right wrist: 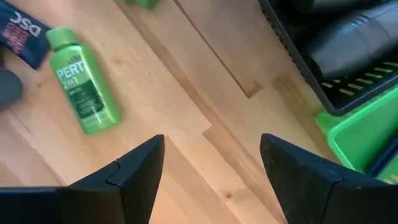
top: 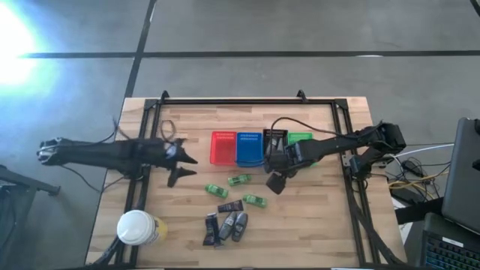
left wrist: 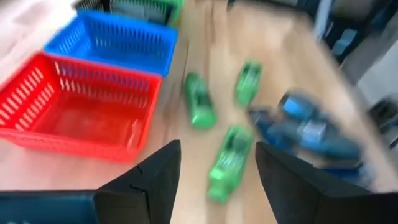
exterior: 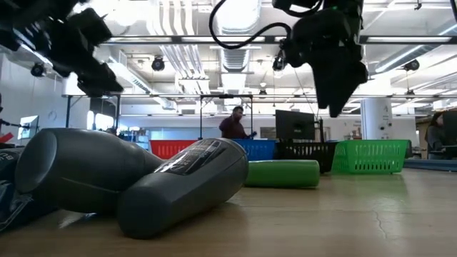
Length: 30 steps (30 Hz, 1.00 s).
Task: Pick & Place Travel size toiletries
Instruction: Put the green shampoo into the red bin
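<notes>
Currently the right gripper (top: 276, 180) hovers with fingers apart, empty, beside the black slotted basket (top: 274, 139); the left gripper (top: 182, 166), also parted, hangs near small bright green plastic bottles (top: 239, 181) lying on the wooden table (top: 315, 225)

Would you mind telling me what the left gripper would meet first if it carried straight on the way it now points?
Probably the nearest green bottle, lying between the open left gripper fingers' line; depth is unclear.

Both arms are dark, near-black, built of slim jointed links — a black cable loops over the right arm's back. Each ends in a hand: left hand (top: 180, 166), right hand (top: 276, 180), with two wedge-shaped matte-black fingers (right wrist: 134, 167).
</notes>
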{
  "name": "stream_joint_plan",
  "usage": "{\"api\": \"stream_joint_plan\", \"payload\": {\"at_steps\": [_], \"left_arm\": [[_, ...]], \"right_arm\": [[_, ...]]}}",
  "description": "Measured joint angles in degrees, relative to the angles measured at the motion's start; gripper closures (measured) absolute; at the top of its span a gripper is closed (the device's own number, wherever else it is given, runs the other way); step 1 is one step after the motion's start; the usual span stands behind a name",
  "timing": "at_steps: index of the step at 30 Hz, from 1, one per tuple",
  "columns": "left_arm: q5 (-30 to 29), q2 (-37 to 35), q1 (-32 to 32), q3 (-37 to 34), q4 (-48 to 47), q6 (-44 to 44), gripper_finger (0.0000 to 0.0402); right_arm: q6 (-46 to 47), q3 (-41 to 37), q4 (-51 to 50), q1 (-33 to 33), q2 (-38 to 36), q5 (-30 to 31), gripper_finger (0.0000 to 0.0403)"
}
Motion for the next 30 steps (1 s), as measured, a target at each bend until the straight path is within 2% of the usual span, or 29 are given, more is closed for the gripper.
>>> {"api": "stream_joint_plan", "payload": {"at_steps": [5,9,17,25,30], "left_arm": [[-1.2,8.1,-2.7,2.5,-0.3,8.3,0.0169],[-1.6,14.9,-6.9,4.7,0.4,13.8,0.0145],[-10.3,31.4,-14.2,12.6,2.5,14.7,0.0132],[-8.5,43.3,-14.2,17.2,2.8,13.7,0.0133],[-7.4,48.9,-13.9,17.5,2.7,12.8,0.0133]], "right_arm": [[-1.1,0.0,-4.9,0.6,-0.2,0.9,0.0123],[-6.2,-0.4,-8.0,1.0,-0.3,3.0,0.0112],[-13.0,-0.6,-10.5,1.1,-0.3,7.6,0.0091],[-16.7,-0.6,-10.5,1.1,-0.3,11.3,0.0076],[-18.0,-0.7,-10.5,0.8,-0.3,12.7,0.0076]]}}
